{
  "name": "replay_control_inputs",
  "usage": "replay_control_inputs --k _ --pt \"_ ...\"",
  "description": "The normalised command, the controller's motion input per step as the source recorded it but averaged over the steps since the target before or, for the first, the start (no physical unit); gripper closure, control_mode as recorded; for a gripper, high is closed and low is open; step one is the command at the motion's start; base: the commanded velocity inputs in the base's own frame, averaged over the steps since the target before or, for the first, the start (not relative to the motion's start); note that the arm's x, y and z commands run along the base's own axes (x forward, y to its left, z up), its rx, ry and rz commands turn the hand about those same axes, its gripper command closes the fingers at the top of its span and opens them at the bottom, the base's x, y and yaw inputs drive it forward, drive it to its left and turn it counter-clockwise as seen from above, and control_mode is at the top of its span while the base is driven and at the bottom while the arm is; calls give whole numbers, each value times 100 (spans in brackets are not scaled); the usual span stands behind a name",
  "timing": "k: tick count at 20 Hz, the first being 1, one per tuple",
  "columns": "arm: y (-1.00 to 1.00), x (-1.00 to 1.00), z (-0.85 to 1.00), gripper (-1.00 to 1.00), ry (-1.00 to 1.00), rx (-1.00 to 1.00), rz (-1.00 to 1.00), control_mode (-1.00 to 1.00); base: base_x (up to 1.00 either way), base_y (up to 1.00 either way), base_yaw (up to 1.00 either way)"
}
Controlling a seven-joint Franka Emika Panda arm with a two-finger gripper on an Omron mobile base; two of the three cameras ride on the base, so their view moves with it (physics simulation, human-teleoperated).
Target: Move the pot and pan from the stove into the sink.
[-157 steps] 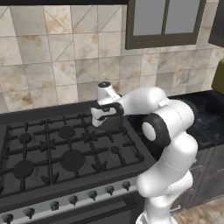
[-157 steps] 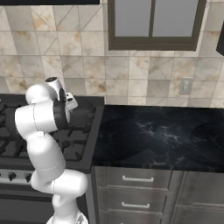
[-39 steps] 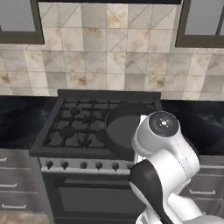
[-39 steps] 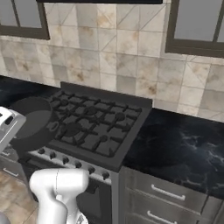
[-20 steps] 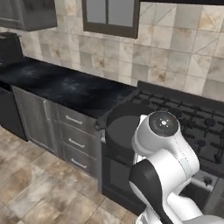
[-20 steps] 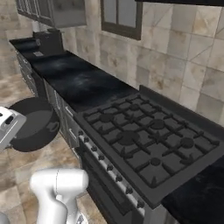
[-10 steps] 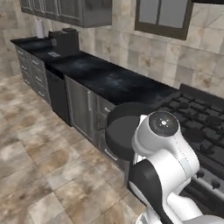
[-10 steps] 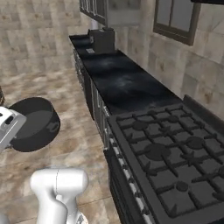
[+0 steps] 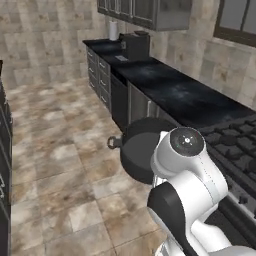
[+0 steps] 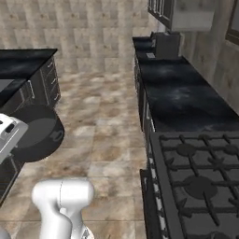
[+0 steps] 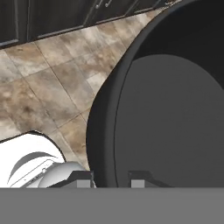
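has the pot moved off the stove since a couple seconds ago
Yes. The pot hangs in the pincer over the floor tiles, left of the stove; earlier it hung over the burners.

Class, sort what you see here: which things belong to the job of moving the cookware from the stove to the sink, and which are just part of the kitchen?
Belongs to the job:
- pot, carried on its rim by the gripper
- stove

Just there:
- black counter
- dark appliance at the counter's far end
- wall cabinets
- tiled floor

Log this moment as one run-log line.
phase: carrying | gripper: shut on pot rim | pot: held above the tiled floor, off the stove | sink: not reached
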Motion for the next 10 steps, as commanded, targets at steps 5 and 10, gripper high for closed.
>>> replay_control_inputs --k 5,10 --pt "0 0 0 100 0 0 0 100 -5 0 50" --pt "0 0 0 100 0 0 0 100 -5 0 50"
